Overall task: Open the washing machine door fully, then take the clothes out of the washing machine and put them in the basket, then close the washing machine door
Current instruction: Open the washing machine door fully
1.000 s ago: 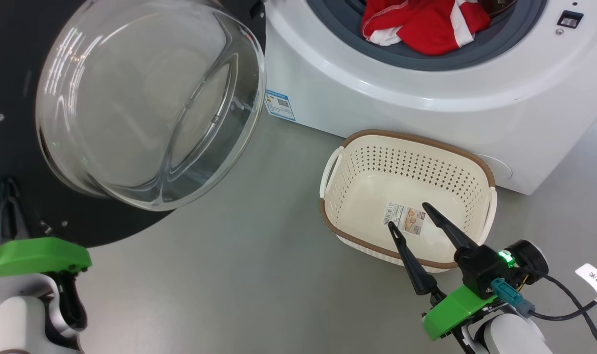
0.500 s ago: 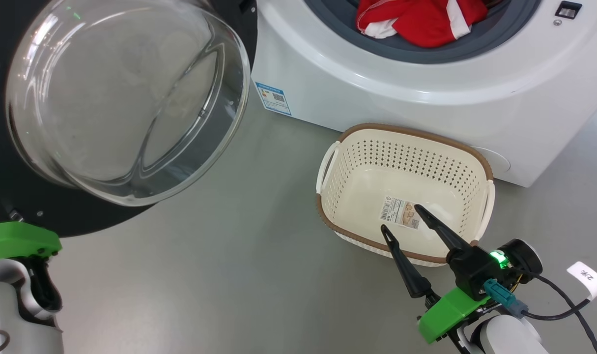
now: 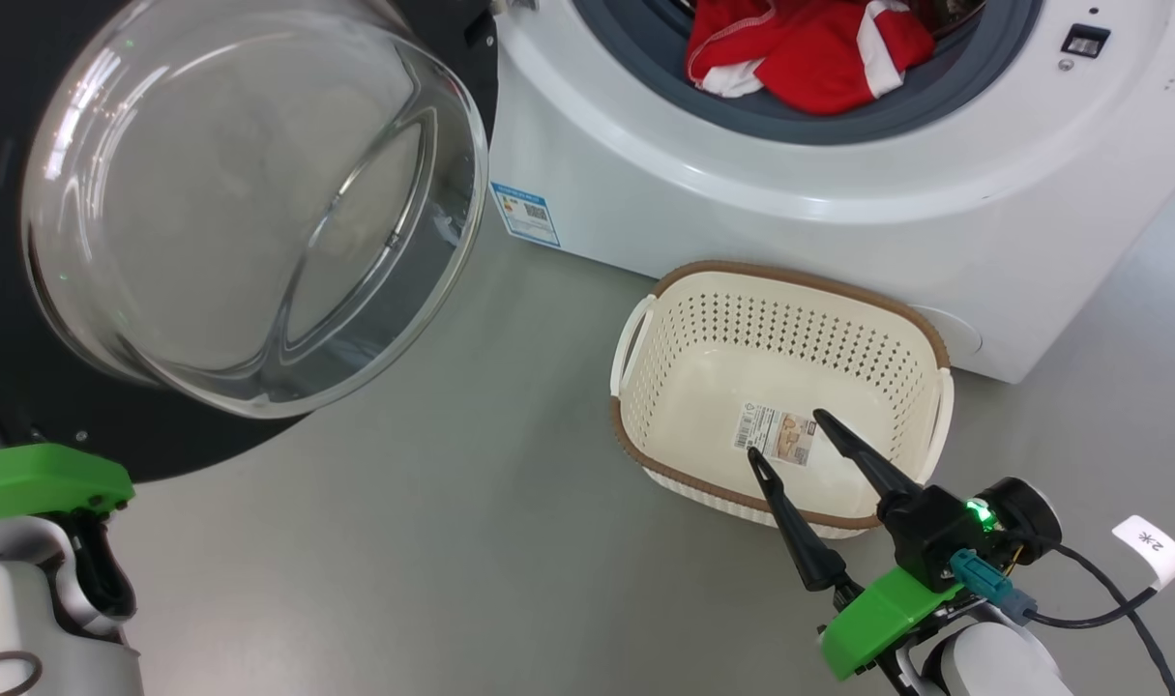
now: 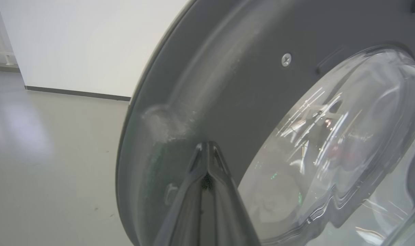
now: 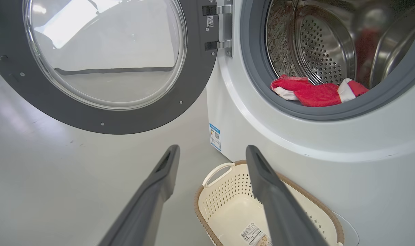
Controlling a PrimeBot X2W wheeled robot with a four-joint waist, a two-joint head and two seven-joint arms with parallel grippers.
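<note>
Nearest, the right gripper [image 3: 785,435] hangs released, its two long dark fingers spread wide with nothing between them. Its tips are over the near part of the basket [image 3: 798,279]. That basket stands on the grey floor [image 3: 452,541] directly under this gripper. It is a small cream-white rounded rectangle with perforated walls, a brown woven-look rim and white side handles. A paper label sticker [image 5: 253,234] lies on its bottom.

The left gripper [image 4: 207,145] is clenched, fingertips pressed together on nothing. It sits close against the inner face of the washing machine door [image 3: 249,203]; whether it touches cannot be told. The door is swung wide open, well to the left of the right gripper. It has a wide dark rim dotted with screws, and its clear glass bowl bulges out just to the right of the left gripper's tips.

Beyond the basket, ahead of and above the right gripper, rises the big white washing machine [image 3: 742,193], with a small blue label [image 3: 524,215] low at its corner. The clothes [image 3: 809,58] lie inside its mouth on the grey rubber seal [image 3: 626,48], bright red fabric with white trim and stripes, crumpled. Behind them is the perforated steel drum [image 5: 320,44].
</note>
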